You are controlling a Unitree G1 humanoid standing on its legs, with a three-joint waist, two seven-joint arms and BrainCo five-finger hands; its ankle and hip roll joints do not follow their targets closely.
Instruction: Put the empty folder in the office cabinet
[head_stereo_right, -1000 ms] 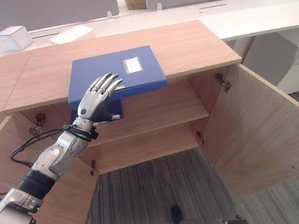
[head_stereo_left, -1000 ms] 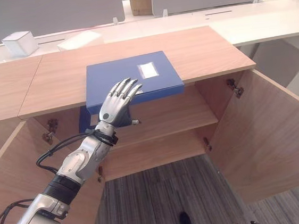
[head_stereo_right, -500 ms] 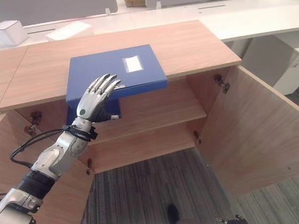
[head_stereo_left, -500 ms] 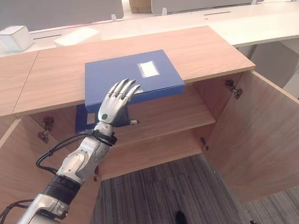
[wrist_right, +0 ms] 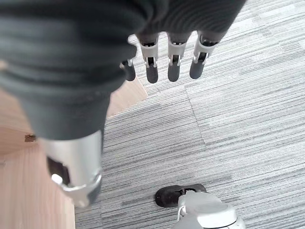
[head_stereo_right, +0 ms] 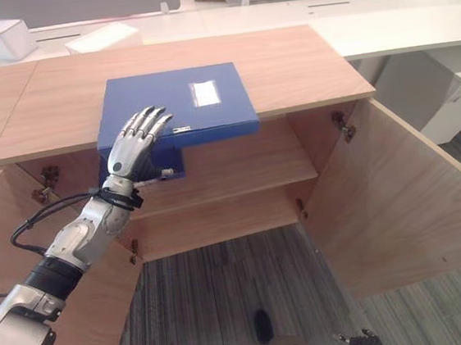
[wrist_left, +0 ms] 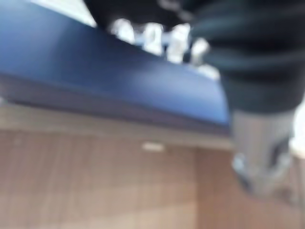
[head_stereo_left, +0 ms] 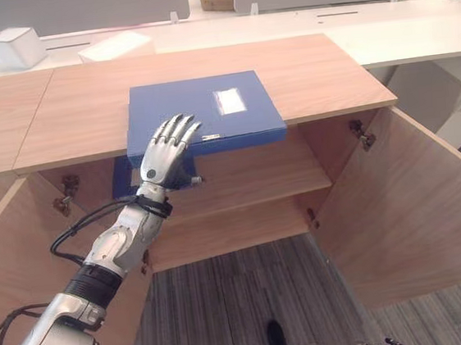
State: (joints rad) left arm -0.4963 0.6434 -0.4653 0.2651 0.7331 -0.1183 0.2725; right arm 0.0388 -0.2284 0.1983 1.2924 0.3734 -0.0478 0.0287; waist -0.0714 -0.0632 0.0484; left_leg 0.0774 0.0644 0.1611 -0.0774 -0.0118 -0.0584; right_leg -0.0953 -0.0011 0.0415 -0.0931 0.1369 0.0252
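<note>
blue folder (head_stereo_left: 200, 114) under left robot hand (head_stereo_left: 165, 150) fingers

You've got the wooden cabinet top (head_stereo_left: 319, 72) carrying the blue folder (head_stereo_left: 200, 114), its near edge overhanging the open cabinet; a second blue folder (head_stereo_left: 124, 177) sits on the shelf (head_stereo_left: 272, 172) below.

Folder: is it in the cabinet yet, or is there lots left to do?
Not yet. Done: the cabinet door is open and the shelf inside holds another blue folder. In hand: the left hand lies with straight fingers on the folder, which sits on the cabinet top, poking over its front edge. Left: grip it, lower it and slide it onto the shelf. The right hand hangs over the floor.
</note>
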